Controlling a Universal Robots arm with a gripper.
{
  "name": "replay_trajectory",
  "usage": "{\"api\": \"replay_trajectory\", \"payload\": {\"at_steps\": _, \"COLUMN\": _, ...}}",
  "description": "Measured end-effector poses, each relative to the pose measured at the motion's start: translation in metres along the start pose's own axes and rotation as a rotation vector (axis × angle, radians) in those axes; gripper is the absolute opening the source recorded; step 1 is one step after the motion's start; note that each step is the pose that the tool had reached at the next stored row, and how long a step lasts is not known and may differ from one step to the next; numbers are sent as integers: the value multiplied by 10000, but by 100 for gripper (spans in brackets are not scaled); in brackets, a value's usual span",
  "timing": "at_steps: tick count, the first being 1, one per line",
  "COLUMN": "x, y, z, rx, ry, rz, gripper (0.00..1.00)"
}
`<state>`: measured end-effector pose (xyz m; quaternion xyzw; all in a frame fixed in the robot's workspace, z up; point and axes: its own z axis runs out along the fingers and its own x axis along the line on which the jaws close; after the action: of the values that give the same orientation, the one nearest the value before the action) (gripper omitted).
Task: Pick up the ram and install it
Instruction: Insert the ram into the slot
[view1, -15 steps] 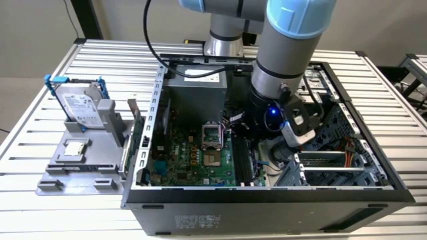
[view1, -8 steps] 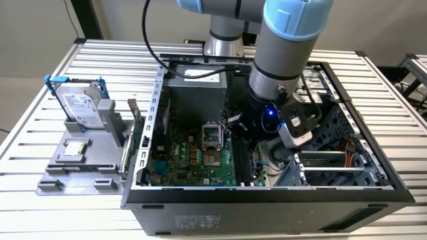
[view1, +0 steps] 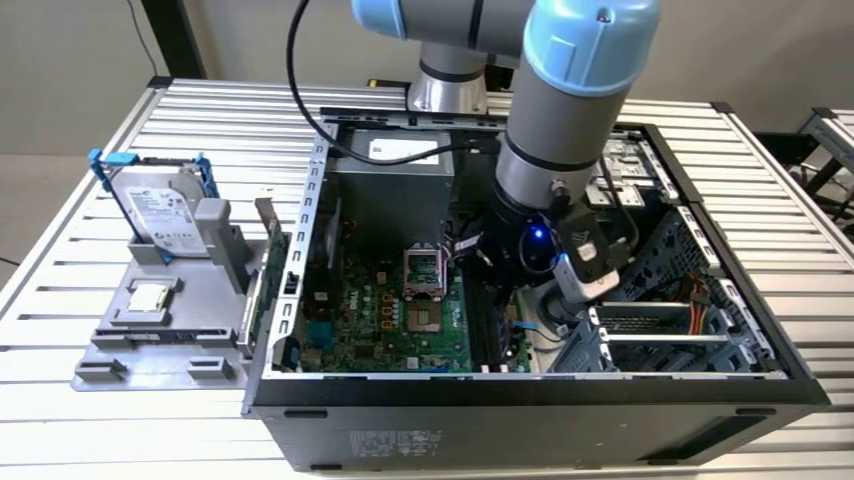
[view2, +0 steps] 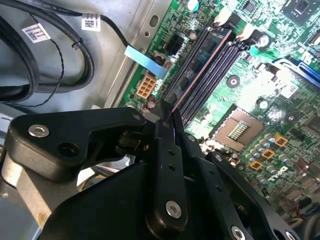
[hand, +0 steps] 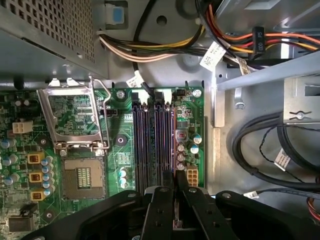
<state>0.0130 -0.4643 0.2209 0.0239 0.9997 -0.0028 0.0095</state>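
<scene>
Inside the open PC case (view1: 534, 400), my gripper (view2: 169, 107) is pinched narrow on the near end of the ram (view2: 202, 62). The ram stands on edge in the black slot (hand: 170, 140) closest to the case wall and runs straight out ahead of my fingertips. The second wrist view shows its thin coppery top edge & dark face leading to the white latch (view2: 223, 19) at the far end. The first wrist view looks straight down the slot bank, so the stick there is barely more than a line, but it shows the empty CPU socket (hand: 80, 177) off to one side of me, its metal frame (hand: 75, 117) flipped up. It also shows the perforated power supply (hand: 45, 30) & a bundle of coloured wires (hand: 150, 47) past the slots' far ends. Black cables (view2: 45, 65) coil on the bare case floor on my other side. The exterior view shows my arm (view1: 561, 120) reaching down into the case over the green motherboard (view1: 387, 320). Well apart from me, outside the case, a grey holder (view1: 134, 355) carries the upright silver hard drive (view1: 160, 210) in blue brackets & a small square CPU chip (view1: 150, 297) lying flat in front of it.
</scene>
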Motion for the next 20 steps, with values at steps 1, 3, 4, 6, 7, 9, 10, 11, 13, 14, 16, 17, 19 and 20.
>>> {"api": "replay_trajectory", "payload": {"at_steps": 1, "x": 0, "y": 0, "z": 5, "rx": 1, "ry": 6, "rz": 0, "gripper": 0}}
{"api": "replay_trajectory", "payload": {"at_steps": 3, "x": -1, "y": 0, "z": 13, "rx": 1, "ry": 14, "rz": -1, "gripper": 0}}
{"api": "replay_trajectory", "payload": {"at_steps": 4, "x": -2, "y": 0, "z": 16, "rx": 1, "ry": 18, "rz": -4, "gripper": 0}}
{"api": "replay_trajectory", "payload": {"at_steps": 6, "x": -2, "y": -1, "z": 17, "rx": -3, "ry": 28, "rz": -18, "gripper": 0}}
{"api": "replay_trajectory", "payload": {"at_steps": 7, "x": -3, "y": -5, "z": 18, "rx": -20, "ry": 31, "rz": -24, "gripper": 0}}
{"api": "replay_trajectory", "payload": {"at_steps": 9, "x": -3, "y": -11, "z": 13, "rx": -54, "ry": 35, "rz": -37, "gripper": 0}}
{"api": "replay_trajectory", "payload": {"at_steps": 10, "x": -3, "y": -16, "z": 8, "rx": -83, "ry": 37, "rz": -42, "gripper": 0}}
{"api": "replay_trajectory", "payload": {"at_steps": 11, "x": -4, "y": -19, "z": 2, "rx": -112, "ry": 38, "rz": -46, "gripper": 0}}
{"api": "replay_trajectory", "payload": {"at_steps": 13, "x": -4, "y": -26, "z": -10, "rx": -174, "ry": 41, "rz": -54, "gripper": 0}}
{"api": "replay_trajectory", "payload": {"at_steps": 14, "x": -4, "y": -29, "z": -11, "rx": -209, "ry": 41, "rz": -64, "gripper": 0}}
{"api": "replay_trajectory", "payload": {"at_steps": 16, "x": -3, "y": -31, "z": -12, "rx": -219, "ry": 42, "rz": -115, "gripper": 0}}
{"api": "replay_trajectory", "payload": {"at_steps": 17, "x": -3, "y": -31, "z": -12, "rx": -219, "ry": 44, "rz": -146, "gripper": 0}}
{"api": "replay_trajectory", "payload": {"at_steps": 19, "x": -4, "y": -31, "z": -12, "rx": -217, "ry": 59, "rz": -207, "gripper": 0}}
{"api": "replay_trajectory", "payload": {"at_steps": 20, "x": -4, "y": -32, "z": -12, "rx": -207, "ry": 73, "rz": -228, "gripper": 0}}
